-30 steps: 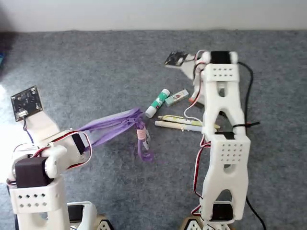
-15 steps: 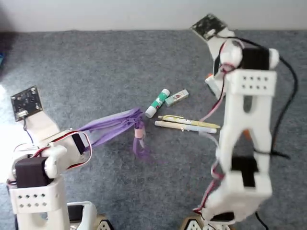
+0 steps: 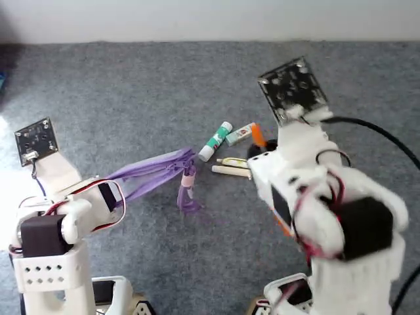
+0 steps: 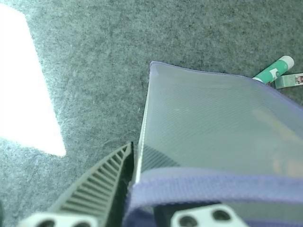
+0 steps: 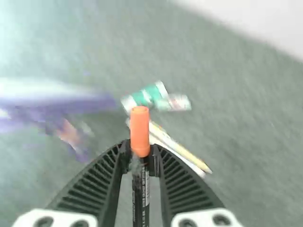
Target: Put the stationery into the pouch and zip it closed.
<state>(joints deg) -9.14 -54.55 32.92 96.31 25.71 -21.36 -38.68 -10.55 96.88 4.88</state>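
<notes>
Got the left gripper [image 4: 142, 184] clamped on the near hem of the purple pouch [image 3: 154, 169], out on grey carpet [image 3: 118, 85]. Spotting a zipper tassel [image 3: 188, 193] hanging off the pouch's far tip. Right of that tip, seeing the right gripper [image 5: 140, 153] squeezed onto an orange-capped marker [image 5: 140, 128], above some pale pens [image 3: 230, 169]. Just past the pouch tip, got a green glue stick [image 3: 216, 141] beside a small box [image 3: 241, 134].

— Hidden in the high view?
— My right arm [image 3: 308, 190] covers the pens' [image 3: 226, 169] far ends.
— Wrists?
— Left: pouch [image 4: 213, 127] and box [image 4: 289, 80] cut by the edge. Right: pouch, glue [image 5: 147, 97] smeared; marker's [image 5: 140, 127] back end lost between my jaws.
</notes>
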